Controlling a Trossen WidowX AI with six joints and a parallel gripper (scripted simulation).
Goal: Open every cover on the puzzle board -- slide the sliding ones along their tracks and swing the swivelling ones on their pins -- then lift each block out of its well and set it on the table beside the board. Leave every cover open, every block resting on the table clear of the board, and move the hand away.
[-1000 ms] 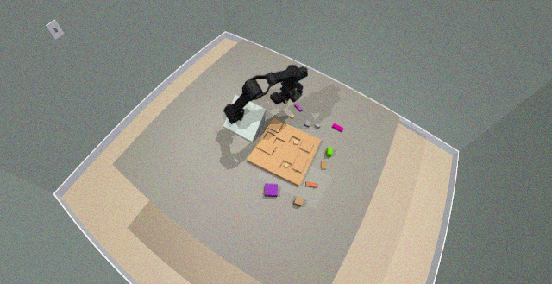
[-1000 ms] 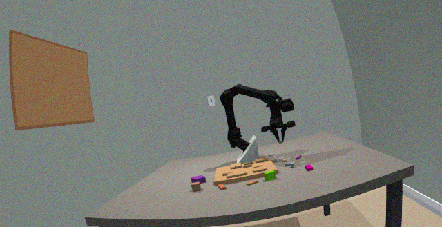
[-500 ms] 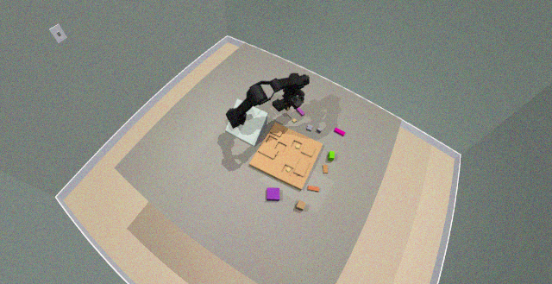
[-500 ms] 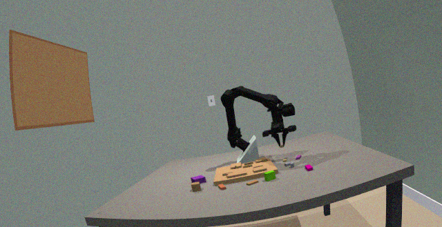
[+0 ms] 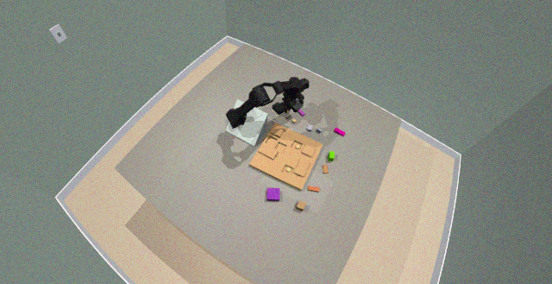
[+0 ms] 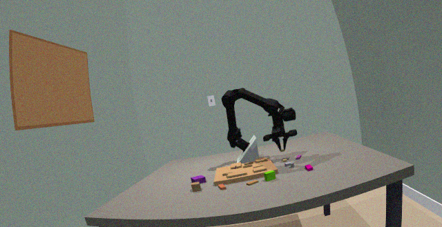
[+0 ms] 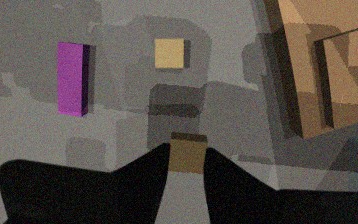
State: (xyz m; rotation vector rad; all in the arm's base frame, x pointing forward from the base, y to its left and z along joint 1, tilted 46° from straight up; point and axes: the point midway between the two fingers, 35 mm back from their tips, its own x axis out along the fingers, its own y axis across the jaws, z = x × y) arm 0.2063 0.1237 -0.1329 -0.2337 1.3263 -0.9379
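My gripper [image 6: 282, 149] [image 7: 187, 152] is shut on a tan block [image 7: 188, 160] and holds it above the table, off the board's arm-side edge. A pale yellow block [image 5: 294, 121] [image 6: 285, 159] [image 7: 169, 53] lies on the table near the board. The orange-tan puzzle board [image 5: 263, 163] [image 6: 242, 179] [image 7: 305, 75] lies flat with raised covers. Two uncovered wells show pale blocks, one block [image 5: 297, 146] beside a cover [image 5: 309, 150], the other block [image 5: 289, 169] beside another cover [image 5: 302, 167]. The wells near the arm base are too small to judge clearly.
A purple bar [image 5: 301, 112] [image 6: 298, 157] [image 7: 70, 79] lies near the pale block. Small grey pieces [image 5: 310, 128] [image 6: 289, 164], a magenta bar [image 5: 339, 131] [image 6: 309, 168], a green block [image 5: 331, 155] [image 6: 269, 176] and a purple box [image 5: 272, 194] [image 6: 198, 179] surround the board.
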